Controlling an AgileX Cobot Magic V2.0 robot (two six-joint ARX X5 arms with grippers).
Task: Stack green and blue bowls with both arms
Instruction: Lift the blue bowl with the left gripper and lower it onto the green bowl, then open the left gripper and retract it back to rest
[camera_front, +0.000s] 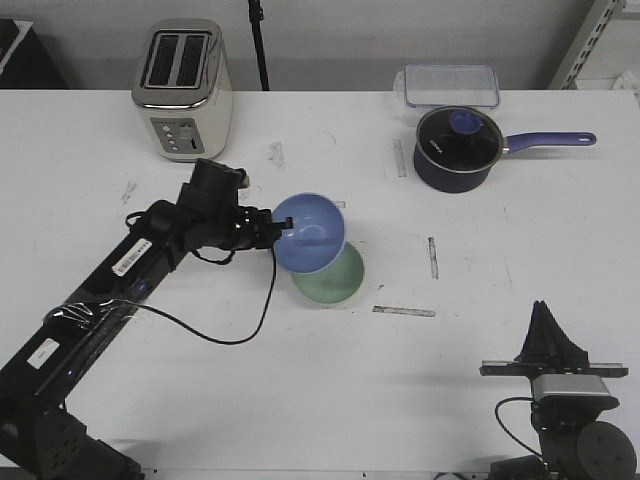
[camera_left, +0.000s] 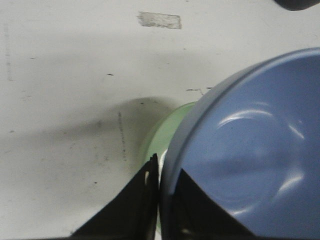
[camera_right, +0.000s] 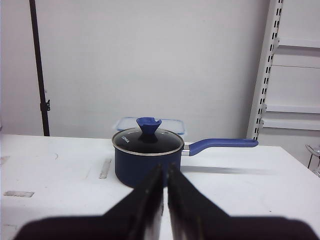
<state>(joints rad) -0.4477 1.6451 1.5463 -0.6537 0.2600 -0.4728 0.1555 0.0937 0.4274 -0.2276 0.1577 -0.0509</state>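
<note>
2 bowls sat near the middle of the white counter (camera_front: 520, 250), slightly toward its left edge. The blue bowl (camera_front: 311, 232) was tilted, its hollow facing up and forward, with its rim pinched by the left tool (camera_front: 278, 232). In the left wrist view one finger (camera_left: 137, 205) lay outside the rim and the other inside, clenched on the wall of the blue bowl (camera_left: 245, 160). The green bowl (camera_front: 334, 280) rested on the counter directly below and partly behind the blue one, its near rim showing; whether the 2 touched could not be told.

The right tool (camera_front: 548, 325) stood near the counter's front right corner, well apart from both bowls, its fingers (camera_right: 150, 197) pressed together with nothing between them.

A navy saucepan (camera_front: 458, 148) with a glass lid stood toward the back right, a clear container (camera_front: 450, 86) behind it at the back edge. A toaster (camera_front: 182, 88) stood at the back left.
</note>
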